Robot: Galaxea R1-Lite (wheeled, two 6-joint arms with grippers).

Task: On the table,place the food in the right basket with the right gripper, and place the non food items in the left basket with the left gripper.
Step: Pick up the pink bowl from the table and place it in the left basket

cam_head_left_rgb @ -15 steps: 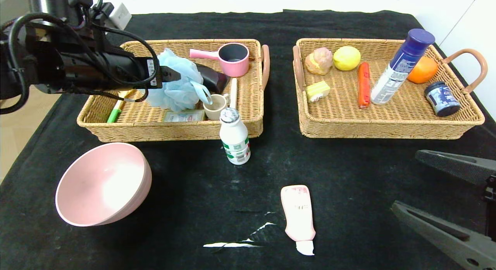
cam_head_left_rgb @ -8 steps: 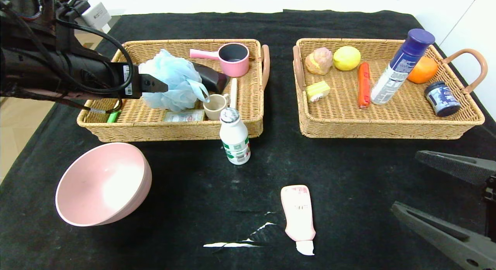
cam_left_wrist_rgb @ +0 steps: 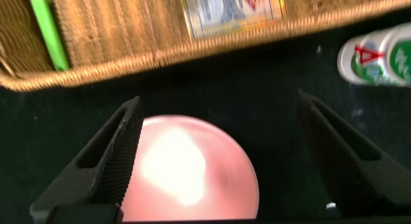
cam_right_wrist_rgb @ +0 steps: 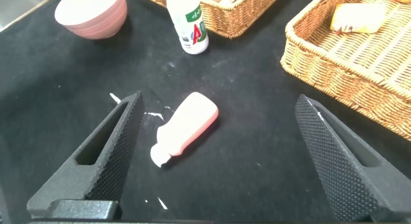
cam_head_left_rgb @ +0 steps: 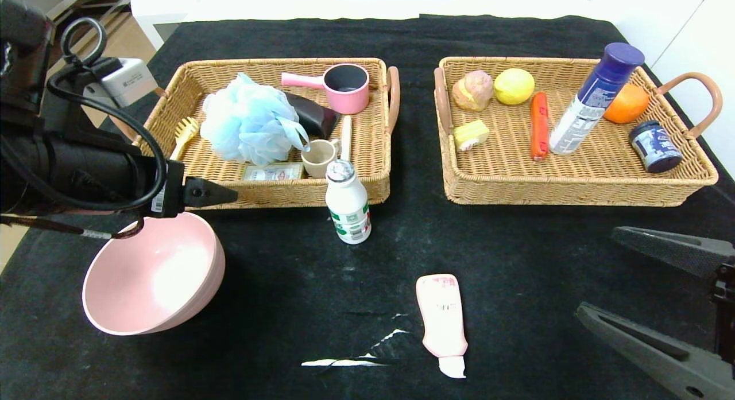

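A pink bowl (cam_head_left_rgb: pixel 152 274) sits on the black cloth at the front left. My left gripper (cam_head_left_rgb: pixel 227 194) is open and empty, hovering just above the bowl's far rim, in front of the left basket (cam_head_left_rgb: pixel 264 196). In the left wrist view the bowl (cam_left_wrist_rgb: pixel 186 169) lies between and below the spread fingers of the left gripper (cam_left_wrist_rgb: pixel 221 153). A white milk bottle (cam_head_left_rgb: pixel 347 202) stands in front of that basket. A pink tube (cam_head_left_rgb: pixel 442 322) lies at the front centre. My right gripper (cam_head_left_rgb: pixel 597 272) is open and empty at the front right; in its wrist view the right gripper (cam_right_wrist_rgb: pixel 219 101) faces the tube (cam_right_wrist_rgb: pixel 186 128).
The left basket holds a blue bath pouf (cam_head_left_rgb: pixel 247 119), a pink pot (cam_head_left_rgb: pixel 344 87), a beige cup and small items. The right basket (cam_head_left_rgb: pixel 574 190) holds a lemon, an orange, a red sausage, bread, a blue spray can (cam_head_left_rgb: pixel 594 96) and a dark jar. White scraps lie near the tube.
My left arm has drawn back out of the left basket, toward the front, and now hangs over the pink bowl. The blue pouf stays in the basket. The right arm has not moved.
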